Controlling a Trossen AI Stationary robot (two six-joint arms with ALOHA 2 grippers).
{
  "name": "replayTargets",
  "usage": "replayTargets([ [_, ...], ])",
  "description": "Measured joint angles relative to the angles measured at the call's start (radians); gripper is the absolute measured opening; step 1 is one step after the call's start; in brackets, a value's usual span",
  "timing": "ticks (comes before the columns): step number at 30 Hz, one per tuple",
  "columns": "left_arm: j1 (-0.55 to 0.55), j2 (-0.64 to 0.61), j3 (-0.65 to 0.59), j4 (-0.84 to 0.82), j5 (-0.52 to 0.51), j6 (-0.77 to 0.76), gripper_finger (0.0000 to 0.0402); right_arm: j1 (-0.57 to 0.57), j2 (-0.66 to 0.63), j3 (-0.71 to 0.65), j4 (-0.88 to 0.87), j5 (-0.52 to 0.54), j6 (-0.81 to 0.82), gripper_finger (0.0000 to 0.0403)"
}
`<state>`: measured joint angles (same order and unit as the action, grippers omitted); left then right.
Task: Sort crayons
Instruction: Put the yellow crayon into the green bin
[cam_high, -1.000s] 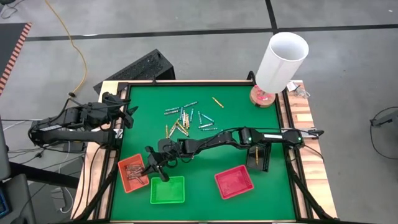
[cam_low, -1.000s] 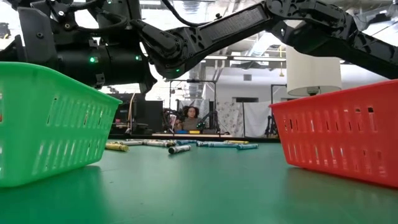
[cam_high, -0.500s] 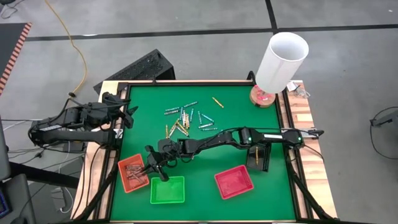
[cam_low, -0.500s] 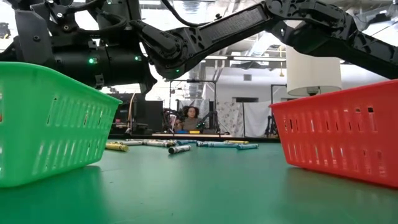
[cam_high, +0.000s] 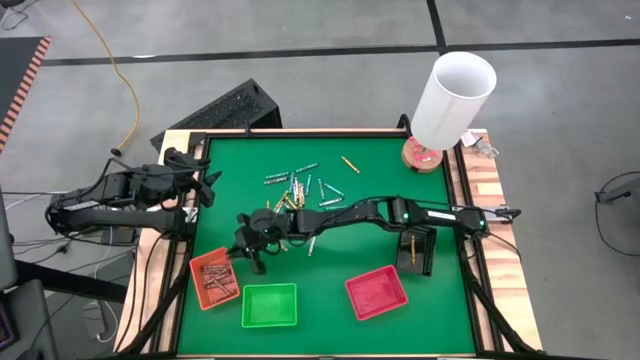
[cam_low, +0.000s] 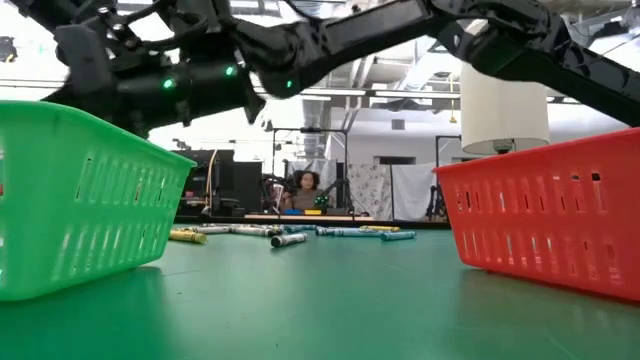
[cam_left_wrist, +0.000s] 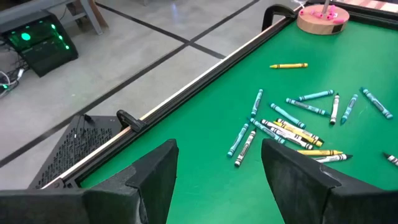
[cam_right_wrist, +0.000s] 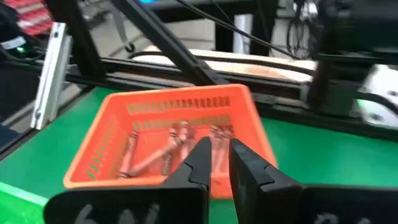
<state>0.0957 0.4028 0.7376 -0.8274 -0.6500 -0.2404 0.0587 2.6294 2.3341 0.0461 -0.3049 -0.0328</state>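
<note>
Reddish-brown sticks already lie in the orange tray, while most crayons remain loose mid-table (green and red trays look empty). The right gripper, fingers slightly parted, holds nothing; the left gripper waits open.

Past the left hand, its fingers spread apart, crayons lie scattered on the green table.
</note>
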Motion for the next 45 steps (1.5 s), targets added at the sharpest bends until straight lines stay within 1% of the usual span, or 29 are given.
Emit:
replayTargets([
  [3,0.000,0.000,0.000,0.000,0.000,0.001,0.0223,-0.022,-0.048,0.000,-0.137,0.019,0.000,0.0054],
  [8,0.000,0.000,0.000,-0.001,0.000,-0.008,0.0223,-0.060,-0.150,0.000,-0.426,0.137,0.005,0.0054],
  [11,0.000,0.000,0.000,-0.005,0.000,-0.008,0.0223,-0.091,-0.210,0.001,-0.598,0.187,0.006,0.0054],
  [18,0.000,0.000,0.000,-0.005,0.000,-0.026,0.0223,-0.177,-0.320,0.001,-0.881,0.298,-0.012,0.0054],
  [26,0.000,0.000,0.000,-0.023,0.000,-0.034,0.0223,-0.290,-0.387,0.000,-1.177,0.313,-0.178,0.0054],
  [30,0.000,0.000,0.000,-0.023,0.000,-0.033,0.0223,-0.357,-0.389,0.001,-1.299,0.316,-0.229,0.0054],
  [32,0.000,0.000,0.000,-0.023,0.000,-0.034,0.0223,-0.390,-0.385,-0.001,-1.335,0.317,-0.262,0.0054],
  [35,0.000,0.000,0.000,-0.023,0.000,-0.034,0.0223,-0.431,-0.384,0.000,-1.308,0.315,-0.328,0.0054],
  [41,0.000,0.000,0.000,-0.023,0.000,-0.033,0.0223,-0.461,-0.384,0.000,-1.090,0.307,-0.419,0.0054],
  [45,0.000,0.000,0.000,-0.039,0.000,-0.033,0.0223,-0.465,-0.368,0.001,-1.045,0.298,-0.511,0.0054],
])
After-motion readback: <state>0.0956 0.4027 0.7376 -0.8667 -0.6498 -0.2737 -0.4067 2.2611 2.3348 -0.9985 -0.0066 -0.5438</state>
